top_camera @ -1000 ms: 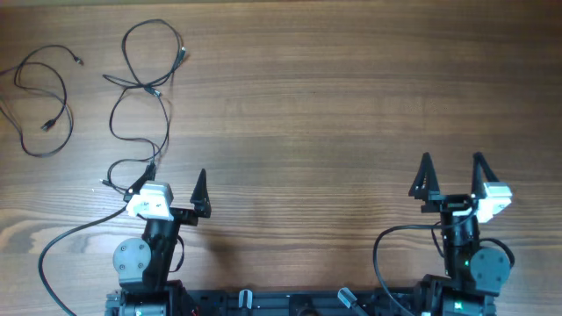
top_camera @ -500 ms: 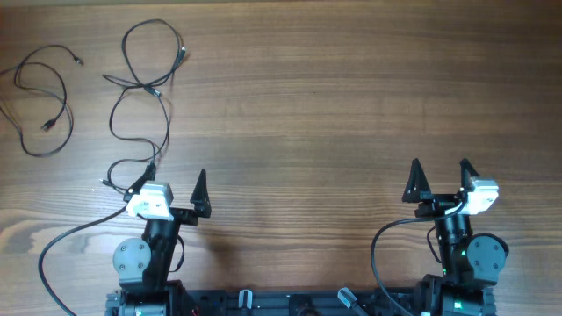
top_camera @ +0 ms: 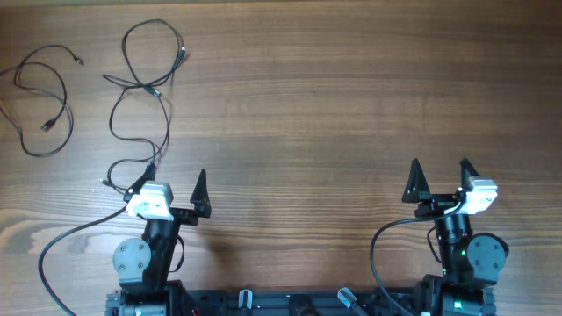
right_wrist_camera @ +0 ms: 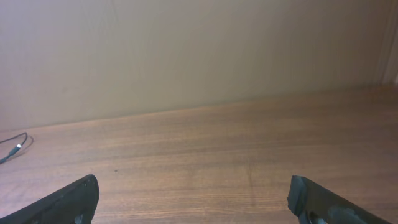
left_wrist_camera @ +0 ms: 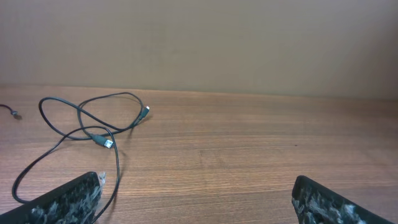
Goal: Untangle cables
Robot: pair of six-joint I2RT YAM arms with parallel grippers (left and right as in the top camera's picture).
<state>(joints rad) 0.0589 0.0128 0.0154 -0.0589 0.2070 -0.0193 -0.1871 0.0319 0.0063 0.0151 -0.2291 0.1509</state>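
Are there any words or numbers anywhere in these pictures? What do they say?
None: no text, label, brand, number or sign can be read in any view. The wooden table, the thin black cables, the left gripper and the right gripper show no lettering.

We see a wooden table [top_camera: 351,105] filling the whole overhead view, its brown boards running left to right with a fine, streaky grain and a slightly paler sheen across the middle. From the two wrist views we find a plain beige wall [left_wrist_camera: 249,43] rising at the table's far edge, matt, softly and evenly lit, with a few faint marks on it. At the far right of the right wrist view we make out a paler upright strip [right_wrist_camera: 392,43] beside that wall, though we cannot tell what it is.
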